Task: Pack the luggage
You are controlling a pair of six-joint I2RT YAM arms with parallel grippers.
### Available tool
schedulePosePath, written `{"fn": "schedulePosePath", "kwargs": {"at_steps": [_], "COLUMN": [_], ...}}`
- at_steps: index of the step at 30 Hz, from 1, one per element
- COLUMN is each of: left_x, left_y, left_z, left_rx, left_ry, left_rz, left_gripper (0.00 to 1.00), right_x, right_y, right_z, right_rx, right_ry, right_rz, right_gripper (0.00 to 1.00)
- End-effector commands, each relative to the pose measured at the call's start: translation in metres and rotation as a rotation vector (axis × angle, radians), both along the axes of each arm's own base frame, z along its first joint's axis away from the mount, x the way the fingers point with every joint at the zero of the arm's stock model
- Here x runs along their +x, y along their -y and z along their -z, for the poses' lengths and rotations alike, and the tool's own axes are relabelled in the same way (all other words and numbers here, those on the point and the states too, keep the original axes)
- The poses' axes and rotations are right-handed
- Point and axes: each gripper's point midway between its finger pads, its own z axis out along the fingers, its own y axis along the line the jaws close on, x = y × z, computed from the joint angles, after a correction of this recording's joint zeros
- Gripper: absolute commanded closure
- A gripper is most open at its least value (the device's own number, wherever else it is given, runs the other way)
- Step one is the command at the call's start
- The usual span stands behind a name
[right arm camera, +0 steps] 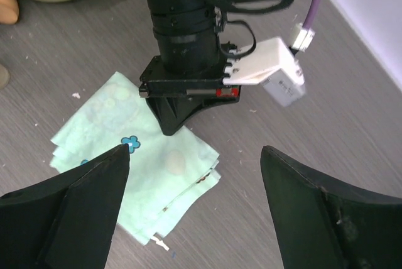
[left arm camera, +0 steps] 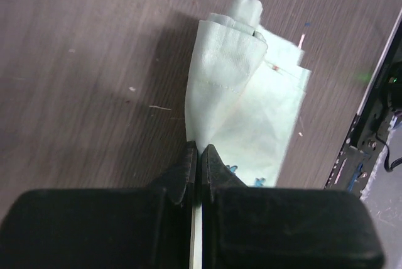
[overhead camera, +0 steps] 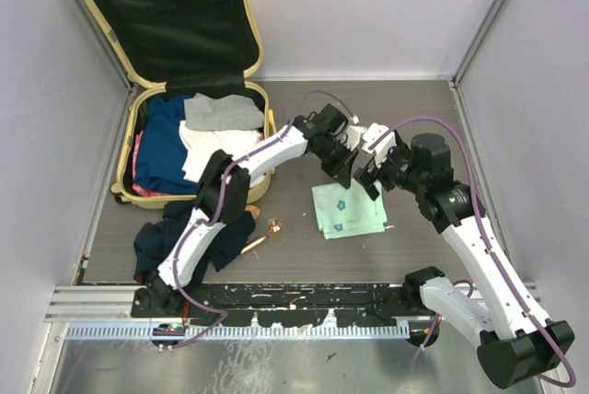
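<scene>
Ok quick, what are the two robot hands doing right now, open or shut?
Left gripper: shut, pinching the green cloth.
Right gripper: open, holding nothing.

1. No word, brand name, number or sign can be read in any of the three views.
2. The folded pale-green cloth [right arm camera: 157,162] on the surface [right arm camera: 326,124] carries small blue flower-like prints [right arm camera: 130,141]: pictures, not letters.
3. A small red patch [right arm camera: 221,92] on the base of the left pincer [right arm camera: 171,128] may be a label; too small to read.
</scene>
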Motion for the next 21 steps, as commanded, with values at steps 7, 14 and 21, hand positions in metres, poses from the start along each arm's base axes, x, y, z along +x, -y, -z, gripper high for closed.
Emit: {"fn": "schedulePosePath", "kwargs": {"at_steps": [7, 14, 21], "left_x": [0.083, 0.116, 0.137], "left_y": [-0.067, -0.180, -0.304], "left_z": [-0.174, -0.205, -0.203], "left_rx": [-0.173, -0.143, -0.071], "left_ry": [0.288, 0.353, 0.371], "left_rz": [-0.279, -0.502, -0.749], "left_gripper": [1.00, 1.00, 1.00], "right_x": [0.014, 0.018, 0.025], "right_y": [-0.004, -0.008, -0.015], "right_z": [-0.059, -0.051, -0.040], "right_rx": [0.099, 0.102, 0.121], "right_ry": [0.174, 0.151, 0.110], "right_rz": [0.034, 0.025, 0.012], "right_gripper": [0.09, 0.08, 0.08]}}
